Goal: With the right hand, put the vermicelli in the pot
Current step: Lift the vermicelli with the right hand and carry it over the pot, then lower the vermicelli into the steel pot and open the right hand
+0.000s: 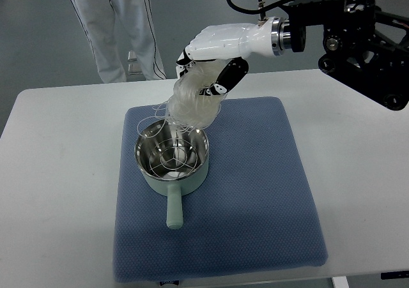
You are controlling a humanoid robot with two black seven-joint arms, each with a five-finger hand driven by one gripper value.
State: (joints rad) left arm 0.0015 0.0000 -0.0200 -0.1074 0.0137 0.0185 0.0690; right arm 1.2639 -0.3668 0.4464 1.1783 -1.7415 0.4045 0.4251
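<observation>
The translucent white vermicelli bundle (192,103) hangs over the far rim of the pale-green steel-lined pot (171,157), loose strands still above it, because the right robot hand (214,58) grasps it above, ready to drop.

A white table (57,173) carries a blue quilted mat (255,192); the mat lies flat on it.

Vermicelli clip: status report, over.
Right hand shut on vermicelli, above pot's far rim. Strands trailing above pot. Left hand not in view. Nothing blocking.
</observation>
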